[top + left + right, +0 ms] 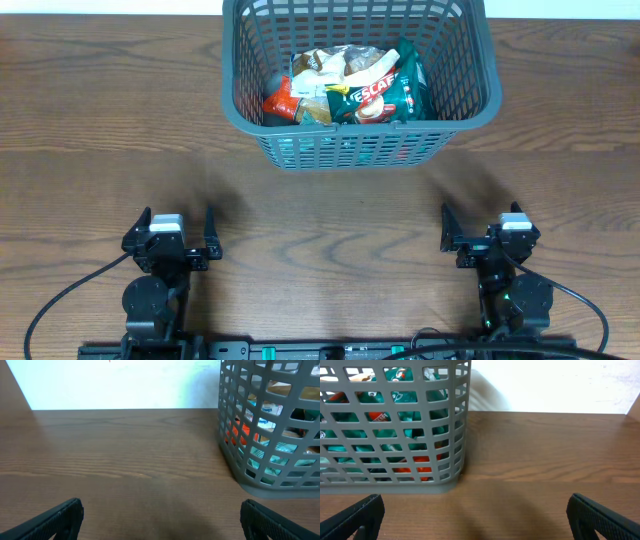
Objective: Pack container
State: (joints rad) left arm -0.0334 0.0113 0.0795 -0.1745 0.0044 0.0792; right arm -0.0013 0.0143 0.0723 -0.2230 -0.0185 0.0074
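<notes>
**Packed basket at the far side of the table, both arms parked and empty**

The container (350, 148), a large dark grey lattice basket, stands upright on the wooden table (100, 120), at the far edge and a little right of centre. Inside it, groceries lie bunched on the base, well below the rim: a green packet (385, 92) with the letters "ESCAF" showing, pale crinkled wrappers (335, 62) beside it, and a red item (281, 102) towards the left wall. Green and orange-red colours show through the slots in both wrist views.

The left gripper (178, 218) and right gripper (482, 222) sit at the near edge, well apart from the basket. Each has its jaws spread wide and holds nothing.

I can see no grocery lying outside the basket in any view, so I judge the packing done or nearly so (the overhead view does cut off the basket's far rim). To finish well, I would keep both arms low and back from the basket, check that nothing sticks up over the rim, and avoid nudging its near wall on any further reach.
</notes>
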